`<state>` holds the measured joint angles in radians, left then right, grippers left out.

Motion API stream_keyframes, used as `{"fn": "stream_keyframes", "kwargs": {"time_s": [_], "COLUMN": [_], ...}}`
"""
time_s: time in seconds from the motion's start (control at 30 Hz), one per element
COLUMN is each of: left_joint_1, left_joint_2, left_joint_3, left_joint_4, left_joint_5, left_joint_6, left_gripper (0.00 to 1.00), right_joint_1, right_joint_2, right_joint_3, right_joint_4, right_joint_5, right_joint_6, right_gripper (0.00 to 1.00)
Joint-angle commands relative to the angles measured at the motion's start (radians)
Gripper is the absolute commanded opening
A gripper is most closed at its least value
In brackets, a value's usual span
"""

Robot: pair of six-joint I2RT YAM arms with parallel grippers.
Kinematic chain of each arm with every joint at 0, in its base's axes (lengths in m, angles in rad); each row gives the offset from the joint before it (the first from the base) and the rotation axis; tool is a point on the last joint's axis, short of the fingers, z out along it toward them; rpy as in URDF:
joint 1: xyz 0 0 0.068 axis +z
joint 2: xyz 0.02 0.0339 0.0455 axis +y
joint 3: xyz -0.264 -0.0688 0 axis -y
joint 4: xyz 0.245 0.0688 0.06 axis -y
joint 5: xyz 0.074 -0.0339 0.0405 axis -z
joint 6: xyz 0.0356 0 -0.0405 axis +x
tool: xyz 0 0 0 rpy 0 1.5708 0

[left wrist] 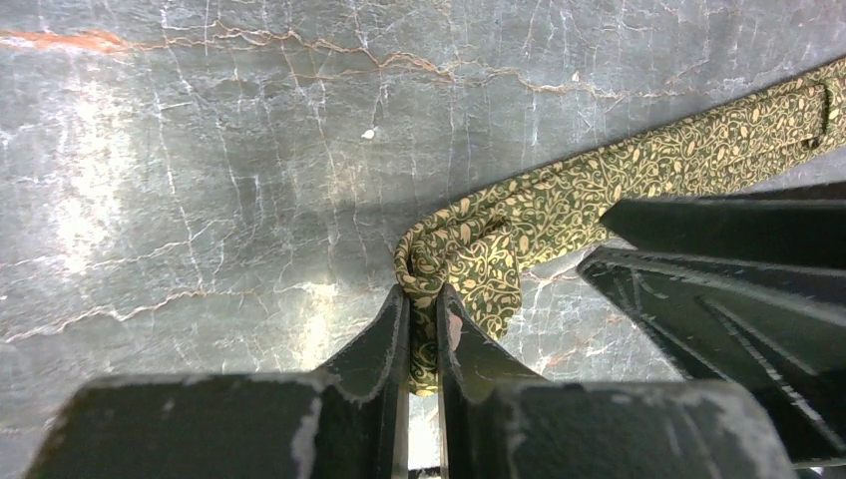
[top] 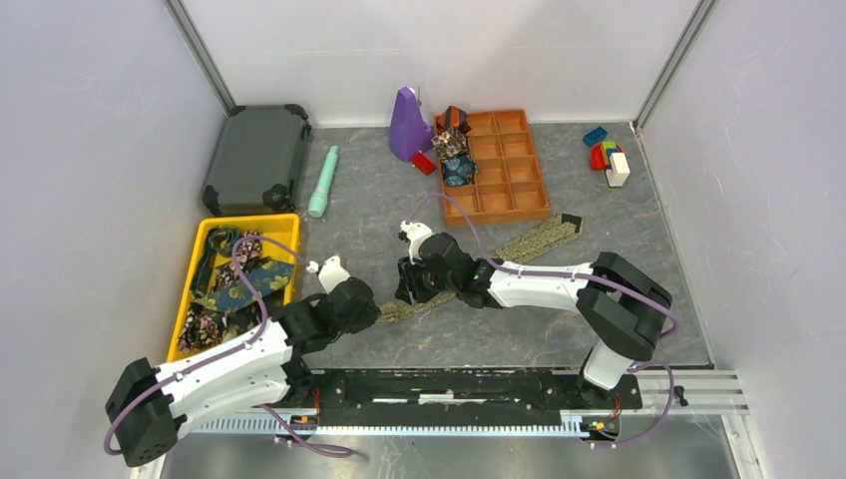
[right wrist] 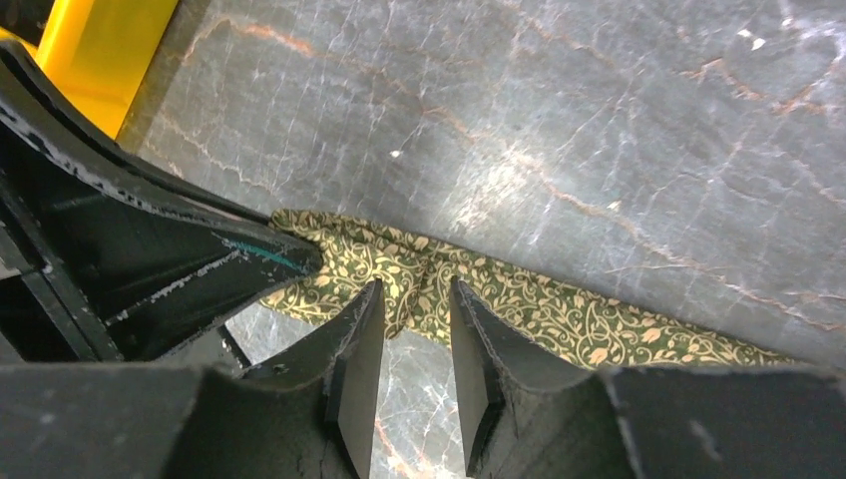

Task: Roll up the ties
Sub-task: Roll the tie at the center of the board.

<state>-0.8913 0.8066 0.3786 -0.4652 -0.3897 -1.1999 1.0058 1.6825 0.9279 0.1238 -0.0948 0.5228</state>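
An olive-gold patterned tie [top: 539,238] lies as a flat strip slanting across the table. My left gripper [top: 374,311] is shut on its near, narrow end, which bunches into a small fold [left wrist: 469,249] just past the fingertips [left wrist: 394,319]. My right gripper [top: 409,289] hovers right beside it, open, its two tips over the same tie [right wrist: 559,319] with fabric and bare table showing between them. The left gripper [left wrist: 422,299] pinches the cloth edge-on. In the right wrist view the gripper [right wrist: 414,294] holds nothing. More ties [top: 234,279] lie in a yellow bin, and rolled ties [top: 457,150] sit in an orange tray.
The yellow bin [top: 244,220] stands at the left and a dark case [top: 257,158] behind it. A teal cylinder [top: 323,182], a purple object [top: 407,125], the orange compartment tray [top: 509,165] and toy blocks [top: 609,158] are at the back. Both grippers are nearly touching.
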Motion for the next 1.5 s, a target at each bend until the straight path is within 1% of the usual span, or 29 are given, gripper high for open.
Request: {"fn": "stream_keyframes", "kwargs": {"time_s": [0.0, 0.1, 0.57, 0.7, 0.83, 0.93, 1.47], "left_joint_1": [0.006, 0.006, 0.006, 0.006, 0.006, 0.006, 0.006], "left_joint_2": [0.017, 0.021, 0.043, 0.058, 0.068, 0.071, 0.121], "left_joint_3": [0.090, 0.119, 0.185, 0.200, 0.217, 0.223, 0.273], "left_joint_4": [-0.156, -0.196, -0.257, -0.274, -0.298, -0.300, -0.321], "left_joint_5": [-0.011, -0.018, -0.007, -0.006, -0.012, -0.009, -0.005], "left_joint_6": [0.072, 0.086, 0.127, 0.137, 0.142, 0.146, 0.158], "left_gripper": [0.04, 0.04, 0.04, 0.02, 0.02, 0.02, 0.02], "right_joint_1": [0.034, 0.046, 0.107, 0.111, 0.106, 0.103, 0.111], "right_joint_2": [-0.026, -0.004, 0.143, 0.155, 0.130, 0.126, 0.208], "right_joint_3": [0.028, 0.032, 0.110, 0.114, 0.117, 0.115, 0.126], "right_joint_4": [-0.018, -0.002, 0.018, 0.038, 0.007, 0.008, 0.110], "right_joint_5": [-0.012, -0.023, -0.051, -0.087, -0.043, -0.041, -0.119], "right_joint_6": [-0.026, -0.021, -0.012, -0.003, -0.024, -0.025, 0.042], "right_gripper": [0.33, 0.32, 0.27, 0.27, 0.27, 0.27, 0.27]}}
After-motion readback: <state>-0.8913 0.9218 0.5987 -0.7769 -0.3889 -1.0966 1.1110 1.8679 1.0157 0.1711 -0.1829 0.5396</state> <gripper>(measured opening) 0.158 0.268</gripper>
